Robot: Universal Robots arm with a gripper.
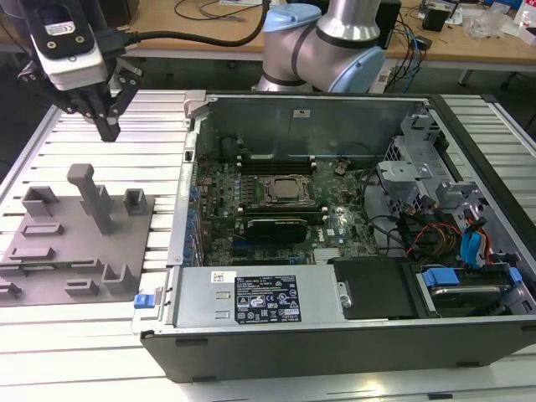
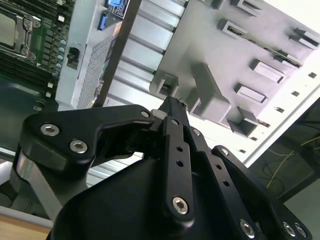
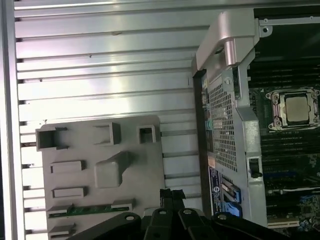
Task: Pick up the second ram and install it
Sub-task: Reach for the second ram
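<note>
Pick not begun: my gripper (image 1: 109, 127), pinched together and empty, hovers at the grey tray's (image 1: 126, 243) 12 o'clock in the exterior view. The second ram (image 3: 92, 210) lies in that tray; I judge grasping needs it opened.

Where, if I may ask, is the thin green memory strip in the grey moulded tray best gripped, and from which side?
Pinch the thin green memory strip midway along its exposed long edge, across its flat faces, coming straight down from above. It seems to stand on edge in a slot of the grey moulded tray, leaving only that edge free.
</note>
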